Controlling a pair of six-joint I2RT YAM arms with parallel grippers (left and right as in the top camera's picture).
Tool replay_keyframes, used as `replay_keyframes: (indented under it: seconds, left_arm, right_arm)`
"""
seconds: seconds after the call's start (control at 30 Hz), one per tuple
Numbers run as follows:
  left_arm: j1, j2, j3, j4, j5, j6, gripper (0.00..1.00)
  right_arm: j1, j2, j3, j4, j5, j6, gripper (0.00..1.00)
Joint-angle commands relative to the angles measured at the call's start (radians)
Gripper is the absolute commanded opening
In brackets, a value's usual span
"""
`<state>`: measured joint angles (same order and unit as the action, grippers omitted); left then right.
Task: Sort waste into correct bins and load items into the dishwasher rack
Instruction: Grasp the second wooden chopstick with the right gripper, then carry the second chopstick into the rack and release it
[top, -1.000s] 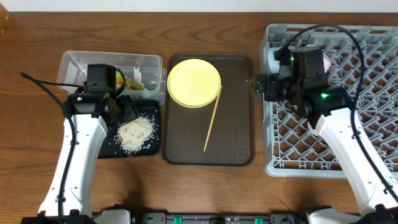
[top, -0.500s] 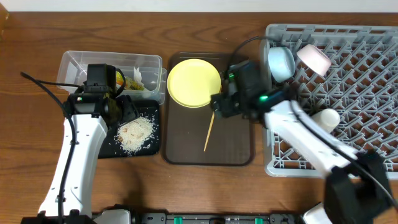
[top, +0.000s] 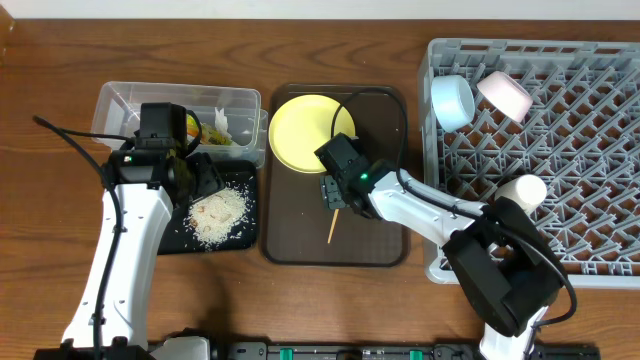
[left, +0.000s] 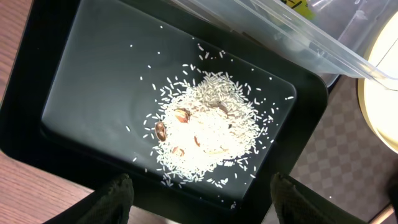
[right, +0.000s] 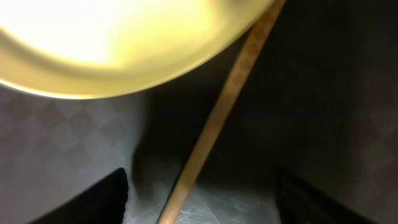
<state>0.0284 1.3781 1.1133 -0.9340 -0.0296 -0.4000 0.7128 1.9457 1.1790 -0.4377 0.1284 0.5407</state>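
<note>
Mostly done, by the look of it: the dishwasher rack (top: 560, 200), off to the right of the right gripper (right: 202, 199), already holds the light-blue bowl (top: 452, 100), pink bowl (top: 504, 93) and cup (top: 522, 190). Beyond the left gripper (left: 202, 202), the clear tub (top: 110, 95) contains wrapper (top: 192, 128) and tissue (top: 225, 120). The black tray (left: 81, 93) beneath its spread jaws carries the rice (left: 202, 134). Not yet loaded are the yellow plate (right: 112, 37), just ahead of the right gripper, and the chopstick (right: 217, 124), between its parted jaws and not yet pinched.
</note>
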Motion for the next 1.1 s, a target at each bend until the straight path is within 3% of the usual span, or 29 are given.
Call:
replay_keyframes:
  seconds: [0.0, 0.23, 0.43, 0.8, 1.07]
  left_arm:
    - [0.004, -0.013, 0.003, 0.000, -0.005, -0.006, 0.74]
    - [0.004, -0.013, 0.003, 0.000, -0.005, -0.006, 0.74]
    - [0.004, -0.013, 0.003, 0.000, -0.005, -0.006, 0.73]
    - [0.004, -0.013, 0.003, 0.000, -0.005, -0.006, 0.74]
    - [0.004, -0.013, 0.003, 0.000, -0.005, -0.006, 0.74]
  right_arm:
    - [-0.004, 0.035, 0.003, -0.035, 0.029, 0.096, 0.57]
    - [-0.053, 0.021, 0.003, -0.095, 0.029, 0.102, 0.23]
    - [-0.120, -0.017, 0.003, -0.140, 0.029, 0.101, 0.01]
    - [-0.215, -0.267, 0.003, -0.180, -0.058, -0.145, 0.01]
    - [-0.285, -0.443, 0.003, -0.294, -0.046, -0.190, 0.01]
